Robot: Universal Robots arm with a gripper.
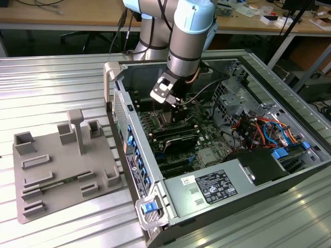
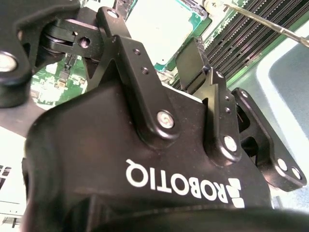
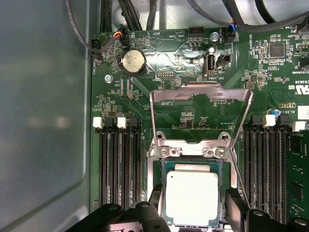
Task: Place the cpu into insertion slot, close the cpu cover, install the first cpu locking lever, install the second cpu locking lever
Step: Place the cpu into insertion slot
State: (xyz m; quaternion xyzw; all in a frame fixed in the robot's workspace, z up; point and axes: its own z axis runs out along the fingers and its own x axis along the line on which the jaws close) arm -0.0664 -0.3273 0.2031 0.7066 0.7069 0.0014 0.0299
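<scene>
The arm reaches down into an open computer case (image 1: 135, 155) that lies on a ribbed metal table (image 1: 51, 82), and the gripper (image 1: 177, 106) hangs over the motherboard (image 3: 159, 43), near the middle of the board. In the first wrist view the cpu (image 3: 193, 195) lies flat in its socket, with the pale metal top up, between two banks of black memory slots (image 3: 120, 164). The two fingers (image 3: 235, 203) of the gripper stand apart, one at each side of the cpu. A narrow gap shows between each finger and the edge of the chip, so they are not clamped on it. The cpu cover (image 3: 200, 92) is raised. It stands up from its hinge at the edge of the socket that faces the round coin battery (image 3: 133, 62), and the green board is seen through its open middle. A thin metal lever (image 3: 240, 174) runs along one side of the socket, just beside one finger. On the table, toward the exterior view's left and apart from the case, rests a grey fixture plate (image 1: 57, 155).
</scene>
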